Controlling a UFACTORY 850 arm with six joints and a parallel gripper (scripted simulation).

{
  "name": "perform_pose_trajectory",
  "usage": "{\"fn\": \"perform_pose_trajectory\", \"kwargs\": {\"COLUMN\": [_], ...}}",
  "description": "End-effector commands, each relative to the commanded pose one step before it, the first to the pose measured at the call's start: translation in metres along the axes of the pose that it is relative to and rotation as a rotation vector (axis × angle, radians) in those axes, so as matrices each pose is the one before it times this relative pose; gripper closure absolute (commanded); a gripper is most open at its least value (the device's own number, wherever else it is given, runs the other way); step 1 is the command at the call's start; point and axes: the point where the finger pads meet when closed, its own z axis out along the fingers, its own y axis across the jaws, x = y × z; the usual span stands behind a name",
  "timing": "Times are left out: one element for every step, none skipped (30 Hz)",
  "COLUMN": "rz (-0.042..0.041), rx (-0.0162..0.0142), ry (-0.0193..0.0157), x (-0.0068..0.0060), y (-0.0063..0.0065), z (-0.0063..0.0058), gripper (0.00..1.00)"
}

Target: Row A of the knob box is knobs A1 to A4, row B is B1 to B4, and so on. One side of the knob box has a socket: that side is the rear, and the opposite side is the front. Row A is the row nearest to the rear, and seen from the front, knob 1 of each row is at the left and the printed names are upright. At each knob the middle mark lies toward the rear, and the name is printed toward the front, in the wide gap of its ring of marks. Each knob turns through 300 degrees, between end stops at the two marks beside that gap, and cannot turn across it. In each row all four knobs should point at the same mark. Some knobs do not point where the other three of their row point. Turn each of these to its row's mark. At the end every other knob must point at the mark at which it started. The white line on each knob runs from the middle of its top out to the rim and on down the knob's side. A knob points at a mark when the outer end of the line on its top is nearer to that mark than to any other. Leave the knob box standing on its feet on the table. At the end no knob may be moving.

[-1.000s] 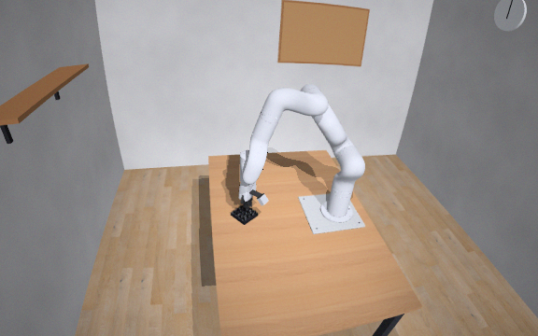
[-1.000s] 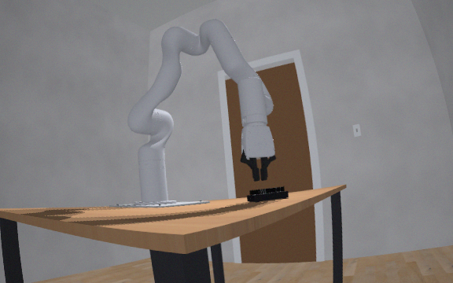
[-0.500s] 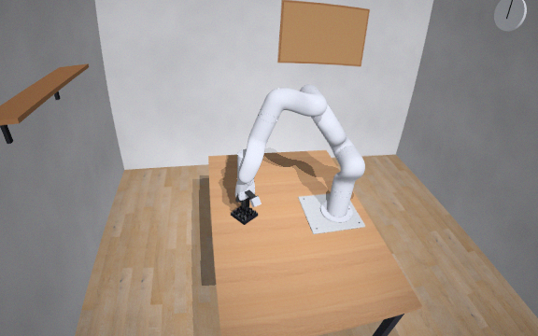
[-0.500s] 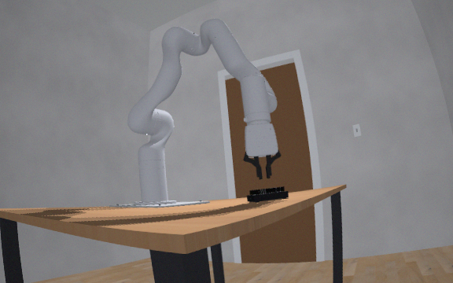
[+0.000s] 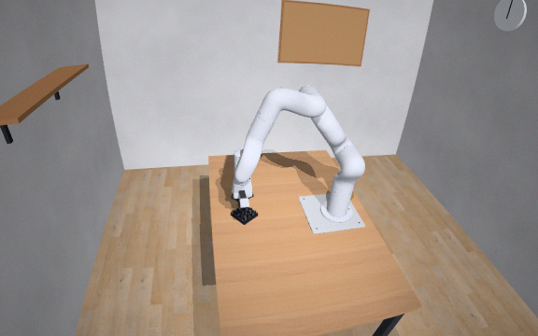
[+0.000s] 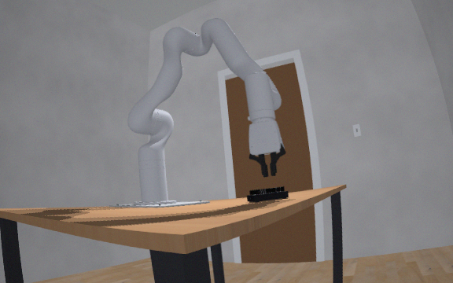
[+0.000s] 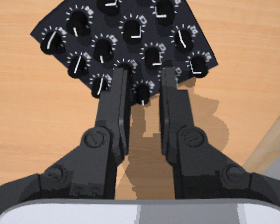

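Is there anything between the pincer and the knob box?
No: the exterior view shows only open air between the pincer and the knob box.
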Motion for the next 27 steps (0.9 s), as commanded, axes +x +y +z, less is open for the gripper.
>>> {"fn": "perform_pose_trajectory", "kwargs": {"rz": [0.15410,0.02673,0.02896,0.02953,0.02923,0.02921,0.02906,0.02903,0.02914,0.02899,0.02915,0.02905,0.02912,0.00000,0.00000,0.05469,0.04764,0.02618,0.02433,0.02769,0.02430,0.01744,0.01129,0.00617,0.00241,0.00036,0.00000], "rx": [0.00496,-0.00001,-0.00001,-0.00001,-0.00001,-0.00001,0.00000,0.00000,0.00000,0.00000,0.00000,0.00000,0.00000,0.00000,0.00000,0.00001,0.00001,0.00001,0.00001,0.00001,0.00001,0.00001,0.00001,0.00000,0.00000,0.00000,0.00000], "ry": [-0.02507,0.00002,0.00002,0.00002,0.00002,0.00002,0.00002,0.00003,0.00003,0.00003,0.00003,0.00003,0.00003,0.00000,0.00000,0.00006,0.00005,0.00003,0.00003,0.00003,0.00003,0.00002,0.00001,0.00001,0.00000,0.00000,0.00000], "x": [0.00049,0.00027,0.00032,0.00036,0.00039,0.00042,0.00045,0.00048,0.00051,0.00054,0.00057,0.00060,0.00063,0.00000,0.00000,0.00123,0.00115,0.00067,0.00064,0.00075,0.00068,0.00050,0.00033,0.00018,0.00007,0.00001,0.00000], "y": [0.00673,0.00102,0.00109,0.00110,0.00108,0.00106,0.00104,0.00103,0.00101,0.00099,0.00098,0.00095,0.00094,0.00000,0.00000,0.00172,0.00143,0.00075,0.00068,0.00075,0.00064,0.00045,0.00028,0.00015,0.00006,0.00001,0.00000], "z": [-0.00269,-0.00036,-0.00040,-0.00041,-0.00040,-0.00040,-0.00040,-0.00040,-0.00041,-0.00041,-0.00041,-0.00041,-0.00041,0.00000,0.00000,-0.00077,-0.00068,-0.00037,-0.00035,-0.00040,-0.00035,-0.00025,-0.00016,-0.00009,-0.00003,-0.00001,0.00000], "gripper": [0.81,0.81,0.81,0.81,0.81,0.81,0.81,0.81,0.81,0.81,0.81,0.81,0.81,0.81,0.81,0.81,0.81,0.81,0.81,0.81,0.81,0.81,0.81,0.81,0.81,0.81,0.81]}}
